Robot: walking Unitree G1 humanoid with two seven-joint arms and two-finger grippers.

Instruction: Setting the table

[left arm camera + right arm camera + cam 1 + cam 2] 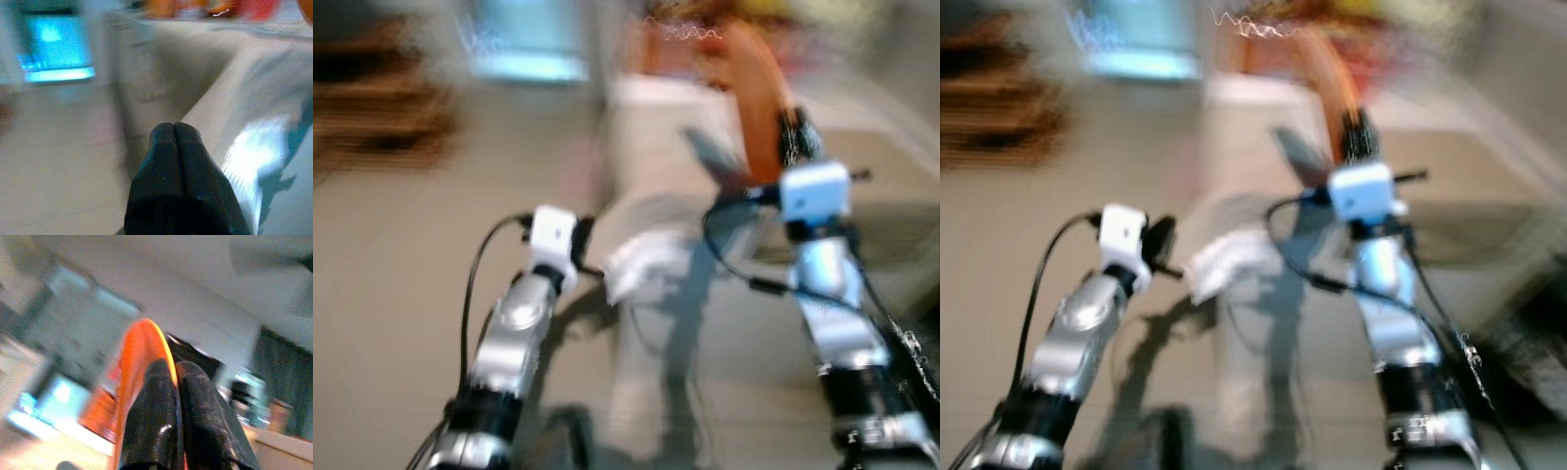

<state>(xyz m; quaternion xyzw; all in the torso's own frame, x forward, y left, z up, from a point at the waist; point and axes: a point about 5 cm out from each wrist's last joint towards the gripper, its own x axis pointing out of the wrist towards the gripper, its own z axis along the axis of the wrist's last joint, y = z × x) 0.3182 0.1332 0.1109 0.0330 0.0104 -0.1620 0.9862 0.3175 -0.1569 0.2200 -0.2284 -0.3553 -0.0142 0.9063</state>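
Heavy blur. Left gripper [174, 131] hangs over open pale floor [391, 255], jaws pressed together on nothing. Right gripper [172, 369] is raised higher, jaws clamped on an orange plate's [139, 362] rim, held edge-on.

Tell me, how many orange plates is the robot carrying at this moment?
1. The orange plate is pinched on edge in the right gripper, raised ahead of the robot. The left gripper is shut on nothing, no plate. Blur may hide others.
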